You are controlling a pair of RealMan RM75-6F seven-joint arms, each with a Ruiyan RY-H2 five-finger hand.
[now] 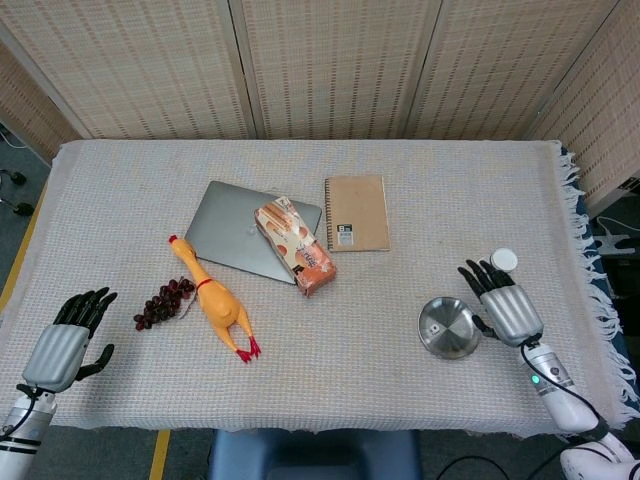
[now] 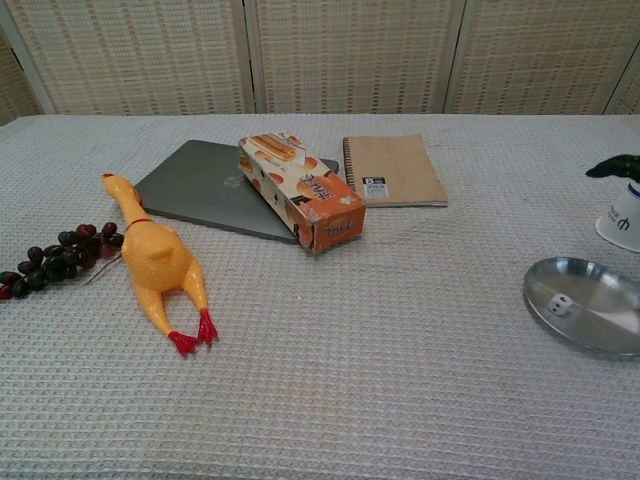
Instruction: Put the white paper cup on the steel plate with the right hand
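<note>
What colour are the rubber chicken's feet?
Red, on the yellow rubber chicken; the chest view shows them best.

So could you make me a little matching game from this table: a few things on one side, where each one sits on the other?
Things:
1. snack box
2. grapes
3. paper cup
4. notebook

Places:
A. at the right hand's fingertips
B. lying partly on the laptop
C. beside the rubber chicken, on its left
D. flat on the cloth, right of the laptop

Pairs: 1-B, 2-C, 3-A, 4-D
</note>
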